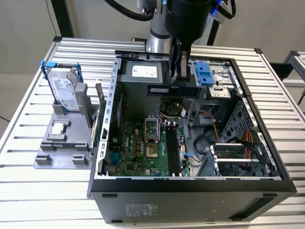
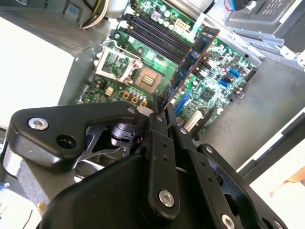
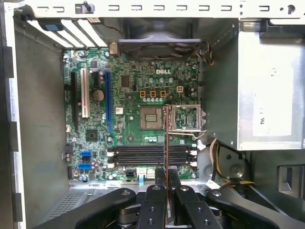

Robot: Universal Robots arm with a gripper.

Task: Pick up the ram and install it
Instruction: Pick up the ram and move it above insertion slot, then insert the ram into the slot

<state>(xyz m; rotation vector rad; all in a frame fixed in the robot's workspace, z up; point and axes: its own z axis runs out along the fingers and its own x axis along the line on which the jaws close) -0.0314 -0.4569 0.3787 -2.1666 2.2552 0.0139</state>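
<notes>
The ram (image 1: 159,89) hangs in the air above the open computer case (image 1: 190,193), over its far half, lying level and lengthwise across the exterior view. It is pinched near its middle by the claw (image 1: 177,76), whose fingers are drawn in almost fully, with only the thin board between them. In both wrist views the stick shows running out from the fingertips: a slim edge-on line in the first wrist view (image 3: 165,138) and a slanting strip with its blue face in sight in the second wrist view (image 2: 195,52).

The claw (image 3: 166,179) has nothing else in its grip, and the ram touches no part of the case. Below it lies the green motherboard (image 1: 128,155), with the row of dark memory slots (image 3: 138,155) and the open processor socket (image 3: 152,118) beside them. The ram is well clear of the slots.

Outside the case, on the exterior view's left, a grey holder (image 1: 59,155) sits on the slatted surface (image 1: 47,200). It carries an upright hard drive (image 1: 64,93) and, nearer, a small square processor chip (image 1: 59,128).
</notes>
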